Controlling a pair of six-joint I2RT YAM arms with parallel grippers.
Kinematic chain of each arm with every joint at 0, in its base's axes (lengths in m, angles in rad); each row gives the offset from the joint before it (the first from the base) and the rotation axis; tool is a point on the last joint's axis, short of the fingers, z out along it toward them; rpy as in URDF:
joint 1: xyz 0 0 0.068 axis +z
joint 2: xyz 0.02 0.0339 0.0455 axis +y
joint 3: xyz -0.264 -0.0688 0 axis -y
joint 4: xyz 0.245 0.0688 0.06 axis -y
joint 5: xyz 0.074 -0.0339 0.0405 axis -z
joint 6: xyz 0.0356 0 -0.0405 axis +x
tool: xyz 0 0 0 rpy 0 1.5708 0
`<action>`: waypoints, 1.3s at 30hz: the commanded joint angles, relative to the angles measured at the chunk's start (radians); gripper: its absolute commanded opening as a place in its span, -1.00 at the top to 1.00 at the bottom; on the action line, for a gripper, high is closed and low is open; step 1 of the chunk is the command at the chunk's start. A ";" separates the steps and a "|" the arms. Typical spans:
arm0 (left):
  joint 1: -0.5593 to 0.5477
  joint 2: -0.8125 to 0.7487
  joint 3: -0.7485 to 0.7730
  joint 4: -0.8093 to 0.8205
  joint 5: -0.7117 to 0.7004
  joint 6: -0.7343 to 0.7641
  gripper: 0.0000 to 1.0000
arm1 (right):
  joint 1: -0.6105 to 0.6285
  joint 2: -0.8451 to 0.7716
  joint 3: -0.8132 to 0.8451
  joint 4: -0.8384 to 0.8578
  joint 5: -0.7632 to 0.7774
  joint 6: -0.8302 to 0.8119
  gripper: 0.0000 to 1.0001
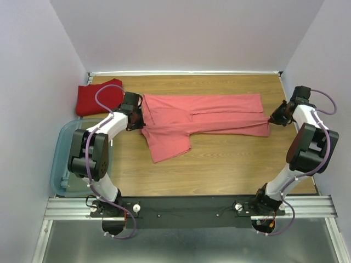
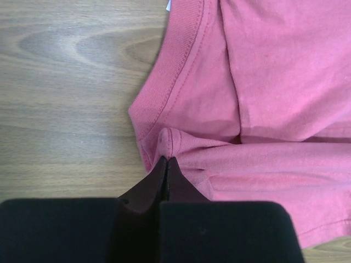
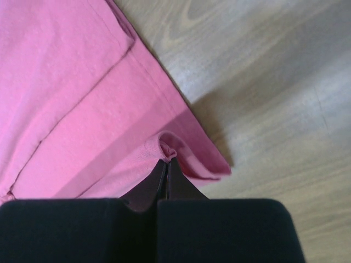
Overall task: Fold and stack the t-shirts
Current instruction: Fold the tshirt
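The salmon-pink t-shirt (image 1: 203,118) lies stretched across the wooden table, folded lengthwise, one sleeve hanging toward the near side. My left gripper (image 1: 137,118) is shut on the shirt's shoulder beside the collar (image 2: 175,71), pinching a fold of cloth at its tips (image 2: 166,159). My right gripper (image 1: 272,116) is shut on the shirt's hem end, a small bunch of cloth (image 3: 170,148) between its tips (image 3: 166,160). The deep red t-shirt (image 1: 98,97) lies folded at the far left of the table.
A clear bluish plastic bin (image 1: 63,159) stands at the left edge, partly under the left arm. White walls close in the table on three sides. Bare wood (image 1: 230,164) shows near the shirt's near side.
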 commanded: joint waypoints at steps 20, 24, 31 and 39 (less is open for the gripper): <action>0.020 0.081 0.105 0.020 -0.139 0.009 1.00 | 0.025 0.172 0.054 0.134 0.077 -0.023 0.94; 0.020 0.101 0.131 0.022 -0.146 0.014 1.00 | 0.025 0.185 0.050 0.138 0.081 -0.024 0.92; 0.020 0.164 0.174 0.018 -0.159 0.017 0.76 | 0.027 0.195 0.057 0.149 0.026 -0.032 0.63; 0.019 0.047 0.179 0.017 -0.172 0.020 -0.45 | 0.062 0.096 0.052 0.146 -0.032 -0.024 -0.04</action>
